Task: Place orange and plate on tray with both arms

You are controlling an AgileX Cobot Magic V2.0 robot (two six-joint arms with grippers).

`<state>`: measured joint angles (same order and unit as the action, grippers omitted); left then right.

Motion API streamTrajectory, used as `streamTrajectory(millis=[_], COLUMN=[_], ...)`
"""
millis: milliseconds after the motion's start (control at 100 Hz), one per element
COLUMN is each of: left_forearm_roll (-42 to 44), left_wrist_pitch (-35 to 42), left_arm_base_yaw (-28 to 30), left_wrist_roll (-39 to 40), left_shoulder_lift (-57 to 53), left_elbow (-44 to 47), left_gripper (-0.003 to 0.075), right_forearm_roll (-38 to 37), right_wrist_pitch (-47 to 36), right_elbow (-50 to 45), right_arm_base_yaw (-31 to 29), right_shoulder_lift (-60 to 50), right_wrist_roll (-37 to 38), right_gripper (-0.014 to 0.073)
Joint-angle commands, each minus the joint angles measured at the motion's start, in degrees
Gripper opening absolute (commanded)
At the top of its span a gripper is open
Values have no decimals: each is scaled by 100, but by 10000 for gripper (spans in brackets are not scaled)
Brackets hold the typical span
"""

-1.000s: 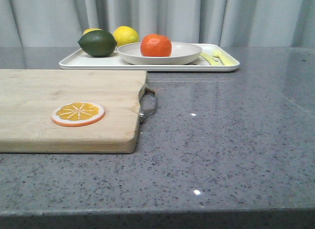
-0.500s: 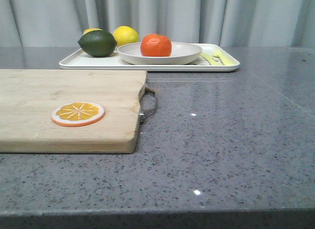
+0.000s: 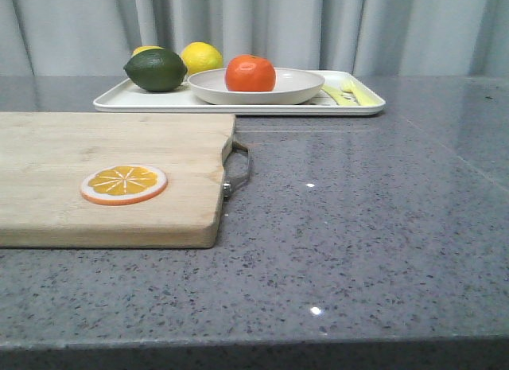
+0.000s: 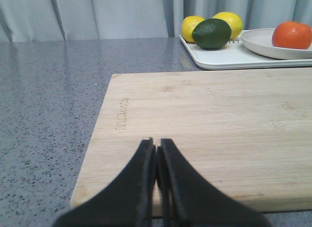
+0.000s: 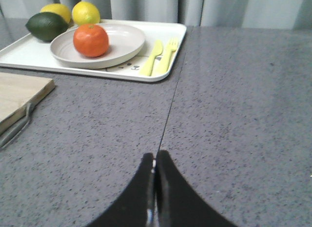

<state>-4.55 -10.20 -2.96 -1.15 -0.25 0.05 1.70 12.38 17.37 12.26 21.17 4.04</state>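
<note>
Both claws are squeezed closed and hold nothing. The orange (image 3: 250, 73) sits in the plate (image 3: 290, 87) on the tray (image 3: 159, 102), far from the left claw (image 4: 157, 149) and right claw (image 5: 155, 161).

A grey speckled counter (image 3: 374, 219) is carrying two things directly. A wooden board (image 3: 103, 175) is lying on its near left part, its metal handle (image 3: 238, 169) pointing right. A white tray (image 3: 119, 99) is sitting farther back, near the curtain, apart from the board. The counter's right side is showing only small glints.
</note>
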Motion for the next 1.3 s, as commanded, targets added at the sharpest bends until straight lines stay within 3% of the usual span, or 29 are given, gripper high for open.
streamTrajectory(millis=[0, 100, 490, 680, 1290], left_forearm_roll=[8, 8, 8, 8, 8], left_wrist_pitch=[426, 426, 426, 426, 426], left_arm_base_yaw=[6, 6, 6, 6, 6], left_wrist_roll=[42, 42, 42, 42, 42], left_shoulder_lift=[-178, -178, -178, -178, -178], left_elbow=[128, 128, 128, 128, 128], left_gripper=[-19, -18, -19, -18, -19], right_forearm_roll=[-555, -867, -878, -878, -878], right_wrist_pitch=[-829, -1018, -1145, -1182, -1105], right_elbow=[-48, -348, -1460, -1910, -1897], right_arm_base_yaw=[-160, -400, -1310, -1343, -1349], right_shoulder_lift=[-132, -379, -1717, -2302, -2292], right_wrist_roll=[457, 760, 771, 771, 766], right_gripper=[-69, -69, -69, -69, -69])
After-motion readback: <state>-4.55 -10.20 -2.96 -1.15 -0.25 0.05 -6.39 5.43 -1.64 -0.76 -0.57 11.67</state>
